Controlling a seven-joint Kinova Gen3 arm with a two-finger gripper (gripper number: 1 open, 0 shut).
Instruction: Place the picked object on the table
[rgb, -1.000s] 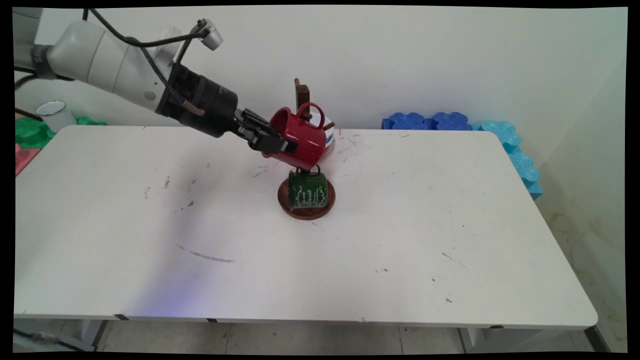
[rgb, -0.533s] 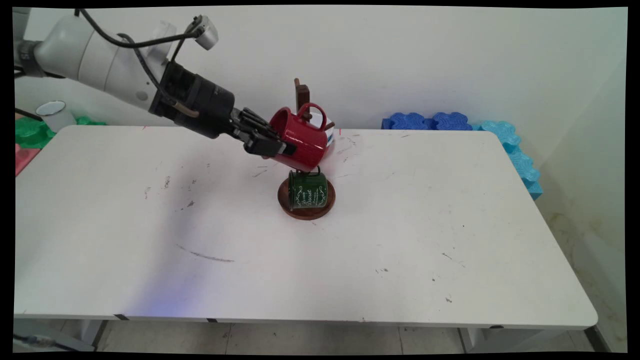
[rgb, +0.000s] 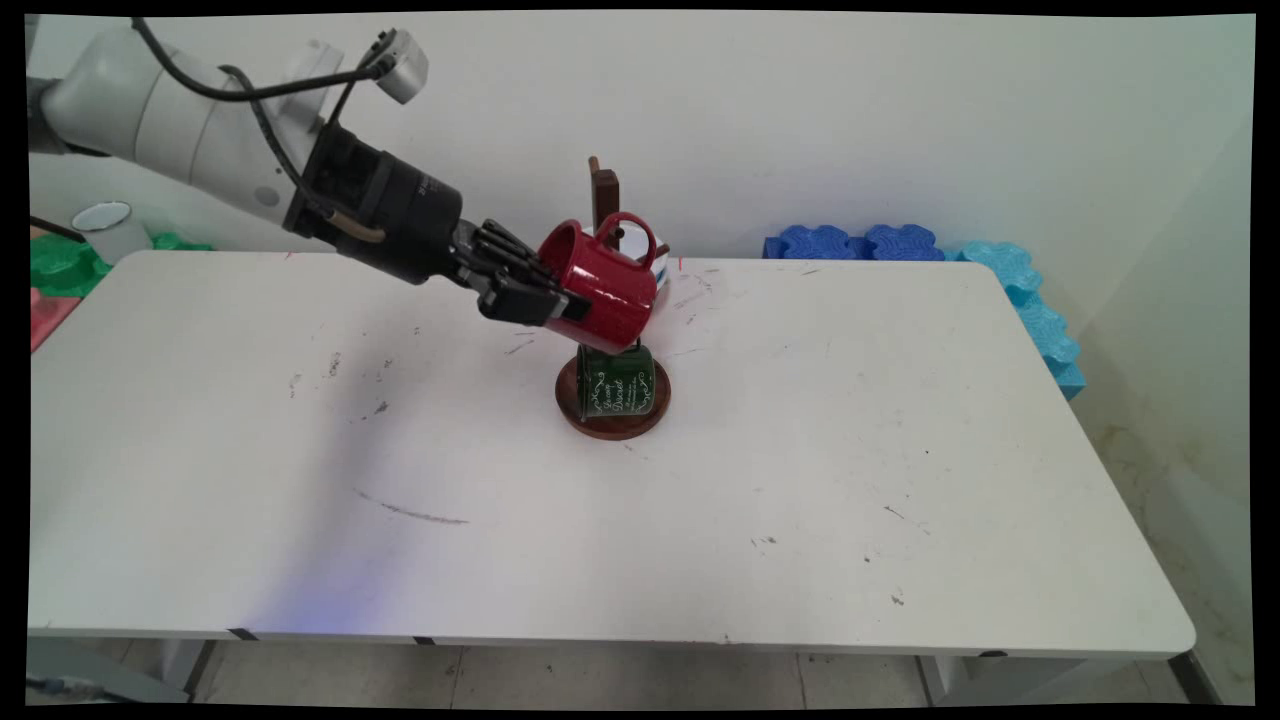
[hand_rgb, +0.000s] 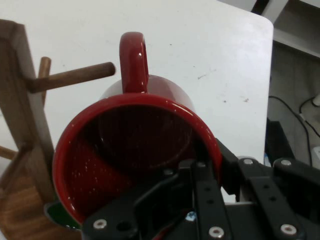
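The gripper (rgb: 548, 303) sits just above the centre of the main view, its fingers clamped on the rim of a red mug (rgb: 603, 288): in the hand view one finger (hand_rgb: 150, 200) reaches inside the mug (hand_rgb: 135, 155) and the other (hand_rgb: 230, 170) lies along its outer wall. The mug is held tilted, mouth toward the arm at upper left and handle uppermost.

Just beside the handle in the hand view, a wooden peg (hand_rgb: 72, 77) juts from a wooden mug stand (hand_rgb: 22, 100), whose post runs down the left edge and is cut off by the frame. The peg's tip is close to the handle; whether they touch cannot be told. In the main view the stand (rgb: 603, 187) shows only as its dark top above the mug, bits of its pegs by the mug's handle and its round base (rgb: 612, 420) on the white table (rgb: 800, 450); the rest is hidden behind the mugs.

A green mug (rgb: 615, 380) with white lettering (too small to read) hangs low on the stand, directly under the red one; in the hand view only a green sliver (hand_rgb: 62, 220) peeks out below the red rim.

At the far right edge of the table lie blue foam pieces (rgb: 900, 243). A white cup (rgb: 110, 228) stands at the far left, partly cut off.
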